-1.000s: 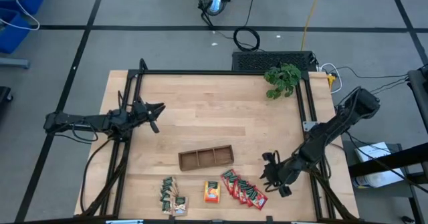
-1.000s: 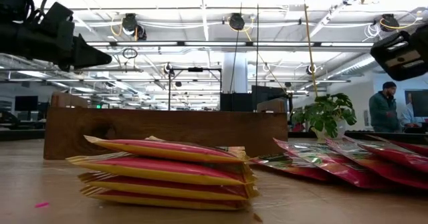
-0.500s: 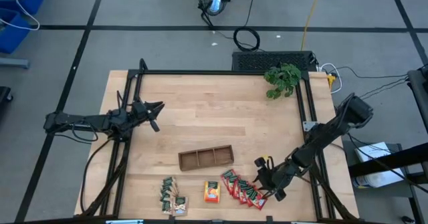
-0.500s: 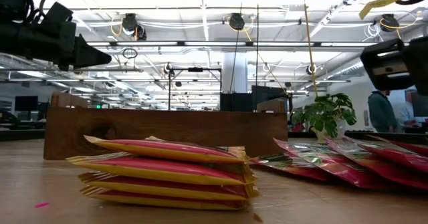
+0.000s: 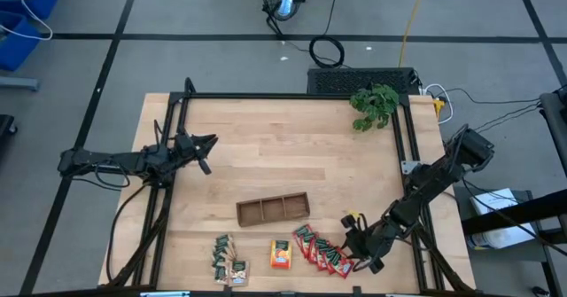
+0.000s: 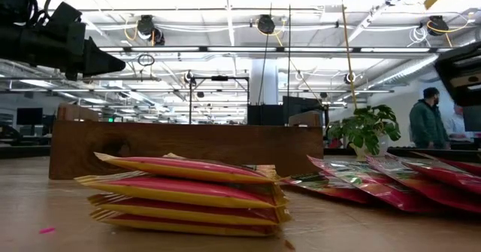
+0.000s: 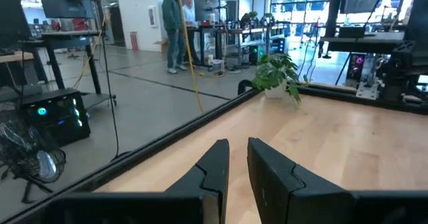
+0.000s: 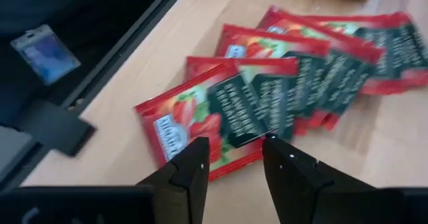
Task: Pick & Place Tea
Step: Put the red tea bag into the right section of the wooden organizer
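We see the right gripper (image 5: 359,246) low over the near right part of the pale wooden table (image 5: 283,155), its two dark fingers (image 8: 190,167) parted by a modest gap and holding nothing. Just ahead of the fingertips lies the fanned row of red tea sachets with green marks (image 8: 281,90), overlapping one another like spread cards; the nearest sachet (image 8: 200,120) sits directly before the gap (whether the tips touch it we cannot tell). In the high view this red row (image 5: 322,251) lies immediately beside the gripper, toward the table's middle.

Further from the gripper along the near edge sit the orange sachets in a small stack (image 5: 282,254), and beyond them the dark green sachets (image 5: 226,257).

The long brown wooden three-compartment tray (image 5: 273,208) lies just behind the sachets; all three compartments look bare.

The left gripper (image 5: 205,146) waits well apart at the left side, fingers (image 7: 214,167) nearly closed with only a slim gap, holding nothing. A leafy green potted plant (image 5: 374,106) stands at the far right corner.
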